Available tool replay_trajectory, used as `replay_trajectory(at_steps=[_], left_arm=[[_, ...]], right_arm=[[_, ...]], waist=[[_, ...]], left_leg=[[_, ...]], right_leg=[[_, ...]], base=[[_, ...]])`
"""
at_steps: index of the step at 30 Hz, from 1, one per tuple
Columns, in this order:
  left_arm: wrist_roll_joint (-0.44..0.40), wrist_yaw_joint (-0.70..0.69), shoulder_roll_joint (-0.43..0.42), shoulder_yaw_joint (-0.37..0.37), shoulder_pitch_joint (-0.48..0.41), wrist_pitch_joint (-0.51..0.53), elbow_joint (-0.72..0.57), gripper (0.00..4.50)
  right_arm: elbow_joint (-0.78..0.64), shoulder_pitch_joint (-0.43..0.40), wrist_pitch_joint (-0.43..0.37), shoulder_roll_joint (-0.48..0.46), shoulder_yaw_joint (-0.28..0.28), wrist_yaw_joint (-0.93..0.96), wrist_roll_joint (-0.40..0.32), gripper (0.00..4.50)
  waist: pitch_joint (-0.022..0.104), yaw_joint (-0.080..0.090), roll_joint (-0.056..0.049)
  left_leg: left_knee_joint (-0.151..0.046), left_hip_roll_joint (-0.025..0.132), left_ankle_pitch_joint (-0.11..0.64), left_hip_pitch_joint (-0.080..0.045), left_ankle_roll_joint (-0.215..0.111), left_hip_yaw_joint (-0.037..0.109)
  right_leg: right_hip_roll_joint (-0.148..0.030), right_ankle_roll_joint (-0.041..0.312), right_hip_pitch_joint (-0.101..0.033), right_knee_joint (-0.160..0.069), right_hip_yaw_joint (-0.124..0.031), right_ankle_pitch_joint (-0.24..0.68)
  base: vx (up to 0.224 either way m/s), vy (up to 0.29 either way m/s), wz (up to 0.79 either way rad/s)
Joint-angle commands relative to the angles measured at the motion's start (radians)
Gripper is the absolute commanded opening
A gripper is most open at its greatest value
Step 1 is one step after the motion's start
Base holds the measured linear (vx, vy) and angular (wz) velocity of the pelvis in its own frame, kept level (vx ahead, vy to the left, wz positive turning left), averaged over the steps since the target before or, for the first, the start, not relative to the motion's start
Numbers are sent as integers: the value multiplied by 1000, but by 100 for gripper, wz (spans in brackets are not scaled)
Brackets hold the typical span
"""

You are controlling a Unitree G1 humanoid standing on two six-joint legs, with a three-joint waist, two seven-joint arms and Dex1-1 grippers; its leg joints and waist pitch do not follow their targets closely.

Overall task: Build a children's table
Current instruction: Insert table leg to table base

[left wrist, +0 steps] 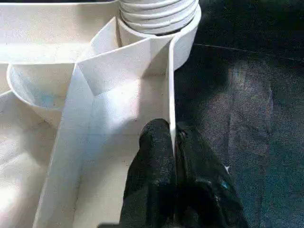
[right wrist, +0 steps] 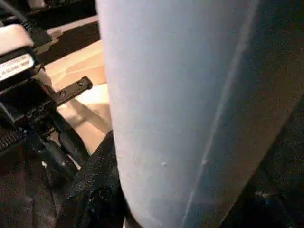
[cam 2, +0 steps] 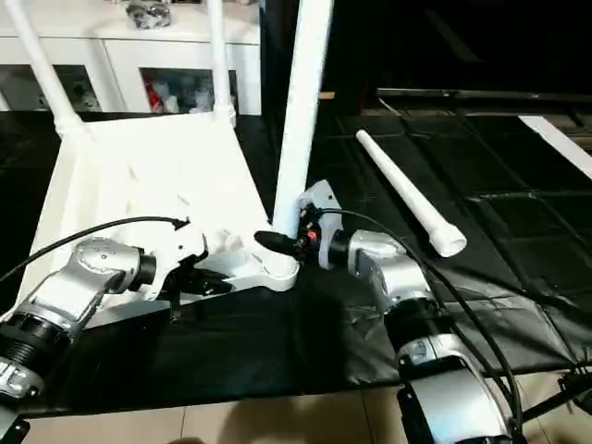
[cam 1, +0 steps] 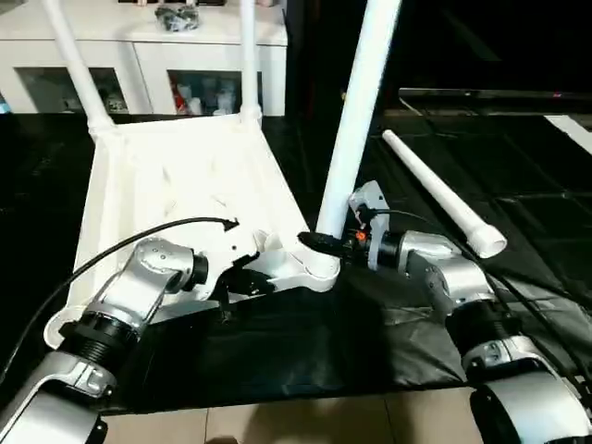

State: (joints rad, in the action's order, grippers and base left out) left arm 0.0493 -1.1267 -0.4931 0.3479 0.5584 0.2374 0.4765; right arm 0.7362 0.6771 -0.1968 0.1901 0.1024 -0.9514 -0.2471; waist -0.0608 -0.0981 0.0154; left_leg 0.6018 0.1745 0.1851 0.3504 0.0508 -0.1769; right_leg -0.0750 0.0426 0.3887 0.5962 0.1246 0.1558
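The children's table top point(cam 1: 176, 176) lies upside down on the black mat, ribbed underside up. Two white legs point(cam 1: 79, 69) point(cam 1: 248, 55) stand in its far corners. A third leg point(cam 1: 356, 111) stands tilted in the near right corner socket, its threaded end point(left wrist: 159, 14) seated there. My right gripper point(cam 1: 322, 242) is shut on this leg point(right wrist: 190, 95) just above the socket. My left gripper point(left wrist: 172, 142) is shut on the thin rim wall of the top, beside that corner. A fourth leg point(cam 1: 439, 190) lies loose on the mat to the right.
A white glass-door cabinet point(cam 1: 148, 55) stands behind the table top. Black mat point(cam 1: 518, 166) covers the floor, with a pale floor strip point(cam 1: 277, 421) along the near edge. Cables point(cam 1: 139, 236) run along both forearms.
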Motion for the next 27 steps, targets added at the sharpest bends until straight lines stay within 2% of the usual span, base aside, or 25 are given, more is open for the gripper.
replay_trajectory(at_steps=[1,5,6,9,10,13,14,15,16,17,19,20,25,27], left_arm=[[21,-12,15,-14,10,-29,-23,0],[19,-5,15,-19,11,-33,-17,0],[19,-5,16,-22,12,-33,-17,0],[20,-5,17,-28,13,-31,-15,0],[21,-2,19,-35,17,-30,-11,0],[21,2,21,-41,22,-30,-5,0],[20,8,23,-46,27,-30,3,0],[19,10,23,-48,29,-31,6,0],[16,14,24,-50,33,-33,13,0],[14,19,25,-52,36,-34,18,0],[11,25,25,-55,40,-35,25,0],[10,28,26,-56,43,-36,29,0],[2,36,24,-60,57,-45,52,0],[0,42,26,-62,62,-46,59,0]], right_arm=[[39,-19,-13,12,-25,16,1,191],[41,-43,-3,15,-55,16,-21,191],[40,-52,0,15,-63,19,-27,191],[32,-81,8,13,-80,27,-41,191],[27,-112,26,7,-97,39,-50,191],[24,-140,44,-1,-114,56,-58,191],[18,-168,58,-9,-129,71,-68,191],[15,-177,62,-12,-133,75,-72,191],[-3,-212,74,-20,-139,78,-78,191],[-18,-233,79,-24,-141,80,-81,191],[-37,-257,85,-26,-140,81,-82,191],[-55,-275,98,-22,-129,82,-68,191],[-127,-338,180,37,-13,82,65,191],[-138,-345,189,50,12,73,93,191]], waist=[[66,-2,-8],[69,-3,-8],[69,-5,-14],[69,-6,-12],[70,-8,-18],[71,-10,-16],[70,-10,-24],[69,-10,-21],[70,-12,-23],[70,-15,-30],[71,-15,-25],[71,-17,-33],[69,-19,-34],[66,-18,-34]], left_leg=[[-77,66,285,-13,4,32],[-77,68,268,-11,0,31],[-78,68,266,-10,0,31],[-78,68,272,-11,0,30],[-78,68,277,-12,2,30],[-79,69,278,-12,2,31],[-80,68,289,-13,5,31],[-80,67,293,-13,3,30],[-81,67,296,-12,1,31],[-80,67,299,-13,1,32],[-81,66,305,-14,0,32],[-81,65,306,-14,-1,32],[-83,63,322,-15,4,33],[-82,61,334,-18,1,32]], right_leg=[[-105,101,-40,-96,-68,505],[-104,117,-42,-90,-70,457],[-103,124,-42,-87,-69,444],[-104,128,-42,-88,-70,437],[-104,130,-42,-90,-69,438],[-105,131,-42,-89,-70,431],[-102,133,-41,-90,-69,428],[-101,130,-40,-93,-69,433],[-103,126,-43,-94,-69,441],[-105,124,-42,-95,-69,444],[-103,119,-42,-95,-67,457],[-103,117,-41,-97,-67,464],[-101,91,-39,-102,-64,498],[-101,80,-36,-108,-64,532]], base=[[0,0,0],[0,0,0],[0,0,0],[0,0,0],[0,0,0],[0,0,0],[0,0,0],[0,0,0],[0,0,0],[0,0,0],[0,0,0],[0,0,0],[0,0,0],[0,0,0]])
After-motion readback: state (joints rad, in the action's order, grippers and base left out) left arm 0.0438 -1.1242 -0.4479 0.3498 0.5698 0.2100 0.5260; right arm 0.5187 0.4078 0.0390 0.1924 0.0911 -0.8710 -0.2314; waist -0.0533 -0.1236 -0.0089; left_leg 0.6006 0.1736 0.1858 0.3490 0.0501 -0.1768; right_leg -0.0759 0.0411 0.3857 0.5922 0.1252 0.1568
